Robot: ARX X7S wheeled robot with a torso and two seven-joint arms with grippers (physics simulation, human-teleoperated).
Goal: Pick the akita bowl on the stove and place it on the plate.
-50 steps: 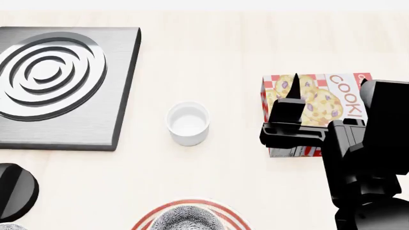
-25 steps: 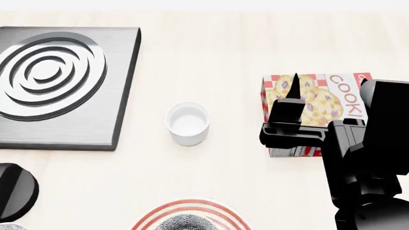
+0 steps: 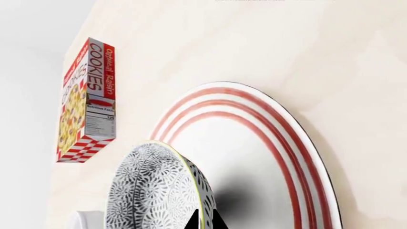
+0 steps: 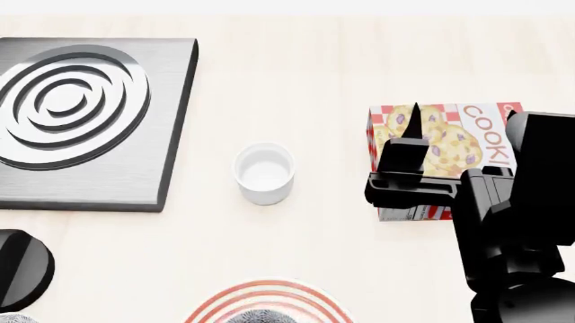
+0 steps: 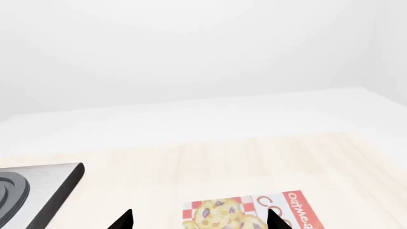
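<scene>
Akita bowl (image 3: 156, 191) over plate (image 3: 267, 157), cookie box (image 3: 86, 102) nearby.

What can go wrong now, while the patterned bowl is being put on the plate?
1. The akita bowl is tilted over the plate with the left gripper pinching only its rim; it could slip or land on edge.
2. In the head view the plate is mostly cut off, so placement is hard to check.

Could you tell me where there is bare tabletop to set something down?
Bare wood lies between the stove and the cookie box, around the white cup, and along the far edge. The near edge is crowded: the plate, the akita bowl, the knob.
</scene>
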